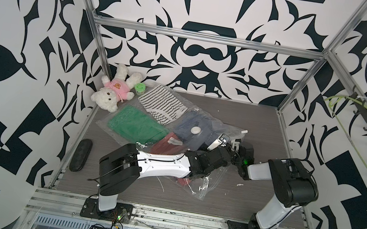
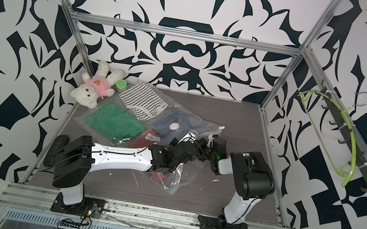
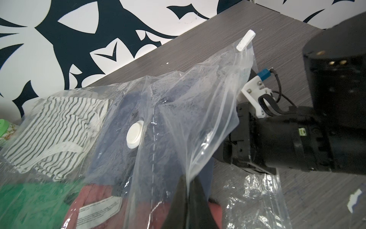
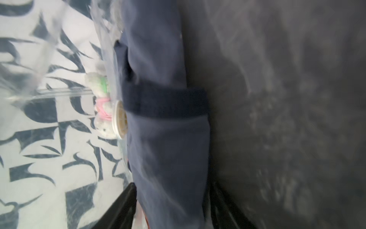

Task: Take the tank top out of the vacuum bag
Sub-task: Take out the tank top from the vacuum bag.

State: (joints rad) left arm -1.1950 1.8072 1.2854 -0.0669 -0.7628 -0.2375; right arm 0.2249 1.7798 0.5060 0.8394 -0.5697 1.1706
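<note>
Left gripper [image 3: 187,178] is clamped on the slippery upper film of the vacuum bag [image 1: 201,189], spread across mid-table, mouth raised at right. Inside, the soft, light navy garment [image 4: 164,138], judged the tank top, is straddled by the parted right gripper [image 4: 174,202]; a bunched fold suits pinching.

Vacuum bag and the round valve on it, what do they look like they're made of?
The vacuum bag looks like thin clear plastic film, glossy: it crinkles, catches highlights, and the clothes show through. The valve looks like rigid white plastic, smooth and slightly shiny, with a molded round rim; which plastic, I can't tell.
</note>
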